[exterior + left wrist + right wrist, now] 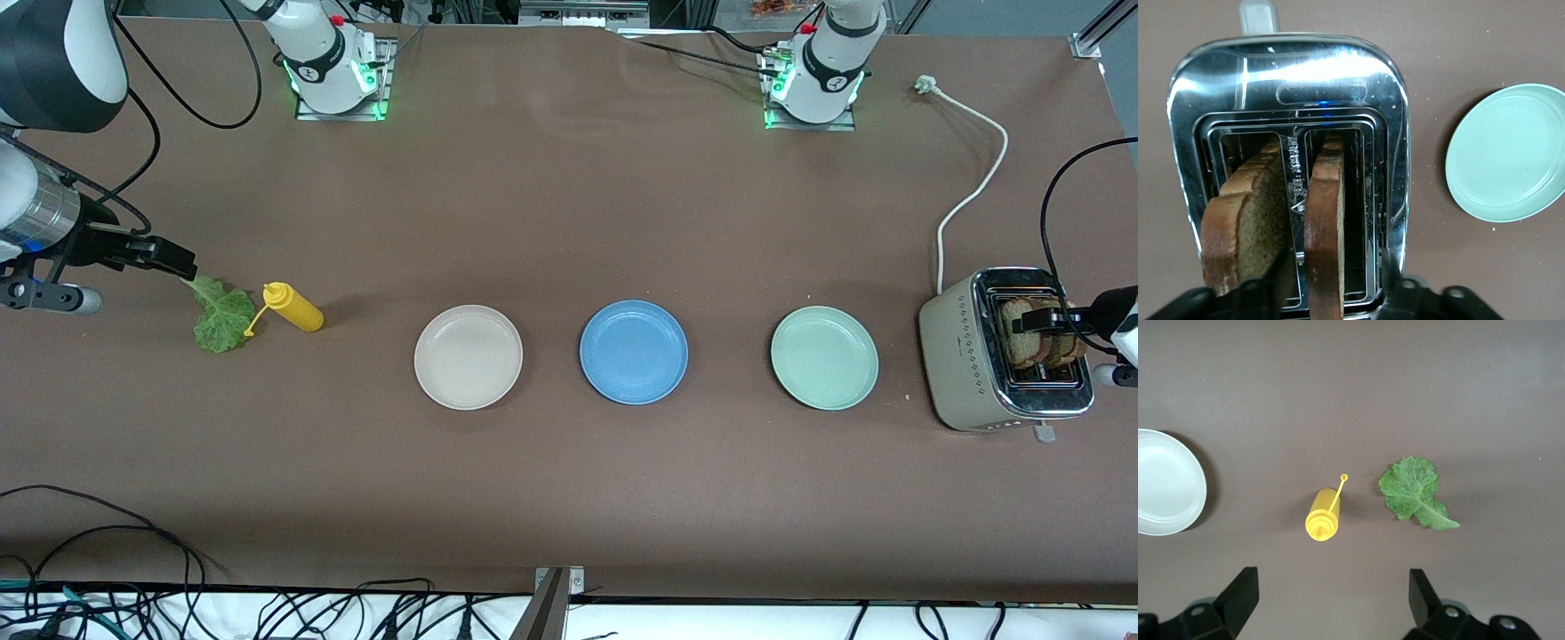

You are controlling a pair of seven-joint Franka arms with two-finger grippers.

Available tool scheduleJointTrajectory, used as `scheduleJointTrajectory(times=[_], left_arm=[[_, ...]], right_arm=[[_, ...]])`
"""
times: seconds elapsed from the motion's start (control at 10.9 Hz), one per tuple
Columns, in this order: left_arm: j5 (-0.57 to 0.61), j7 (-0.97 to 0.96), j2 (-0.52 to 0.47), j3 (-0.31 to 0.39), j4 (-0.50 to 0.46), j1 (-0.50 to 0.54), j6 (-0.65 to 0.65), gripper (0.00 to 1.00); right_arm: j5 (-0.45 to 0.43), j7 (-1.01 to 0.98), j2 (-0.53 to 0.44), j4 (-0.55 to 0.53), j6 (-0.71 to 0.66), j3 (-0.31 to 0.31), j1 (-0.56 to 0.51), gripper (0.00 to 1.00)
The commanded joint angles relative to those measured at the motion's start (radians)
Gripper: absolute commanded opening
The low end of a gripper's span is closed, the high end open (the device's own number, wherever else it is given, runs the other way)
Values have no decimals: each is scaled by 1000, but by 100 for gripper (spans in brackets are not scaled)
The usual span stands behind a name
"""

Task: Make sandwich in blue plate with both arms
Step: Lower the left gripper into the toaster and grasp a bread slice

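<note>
Front view showed the brown surface point(569, 498) with three plates in a row across the middle of the frame: a cream-white plate point(468, 356), the blue plate point(634, 351) in the centre, bare, and a mint-green plate point(824, 357). At the frame's right edge stood a toaster point(965, 356) with two bread slices point(1022, 338) upright in its slots, and the left gripper point(1049, 322) was down at them; it was the arm placed for the bread, while the right gripper point(182, 264) hung at the frame's left over the stalk end of the lettuce leaf point(222, 316), beside a yellow squeeze bottle point(293, 307). The coming lift seemed to turn on the slice standing on edge: in the left wrist view the fingers point(1395, 280) straddled the thinner-looking slice point(1325, 233) across its flat faces, half closed, and contact could not be made out, so I could not tell whether it was gripped. That view also showed the second slice point(1245, 220) in the neighbouring slot, which the front view blurred together with the first. Right wrist view showed what the front could not: wide-spread fingers point(1238, 593) holding nothing, with the leaf point(1415, 495) and bottle point(1323, 519) lying well clear of them toward mid-frame.
</note>
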Motion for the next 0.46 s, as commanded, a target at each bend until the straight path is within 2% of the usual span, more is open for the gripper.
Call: scheduleJointTrajectory(times=[0.0,0.18,0.37], left_arm=[[11,4,2,-13,-6,13,-4,23],[11,-1,0,-14,-5,13,-12,0],[11,2,-4,-14,0,12,-22,0]], right_arm=[[-11,-6,-5,-1,-6,9,-7,100],[-11,-5,-5,-1,-5,9,-7,100],[-11,-6,-5,-1,-5,9,-7,100]])
